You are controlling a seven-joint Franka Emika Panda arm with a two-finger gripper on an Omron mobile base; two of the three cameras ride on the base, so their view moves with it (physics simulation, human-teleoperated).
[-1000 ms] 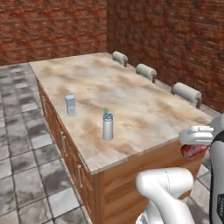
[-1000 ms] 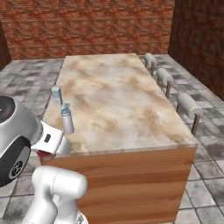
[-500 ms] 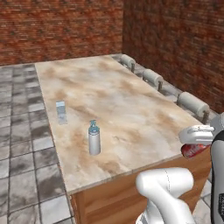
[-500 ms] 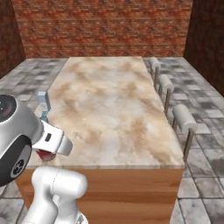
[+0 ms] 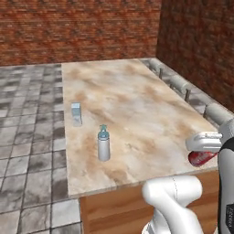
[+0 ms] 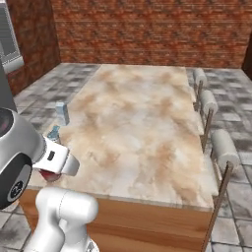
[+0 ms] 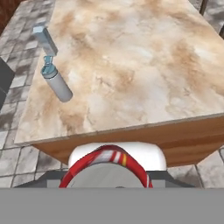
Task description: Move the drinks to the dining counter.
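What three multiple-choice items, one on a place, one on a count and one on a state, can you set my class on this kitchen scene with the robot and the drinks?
1. Where does the pale grey bottle stand?
A. on a stool
B. on the dining counter, near its left edge
C. on the floor

2. How many grey stools show along the counter's edge in the right base view?
A. three
B. one
C. six

3. What state is the gripper in?
A. open and empty
B. shut on the red soda can
C. shut on the grey bottle

Answers:
1 B, it stands upright on the slab beside a small pale blue carton.
2 A, three padded cylinders line the right edge.
3 B, the hand view shows the can's red rim right in front of the hand.
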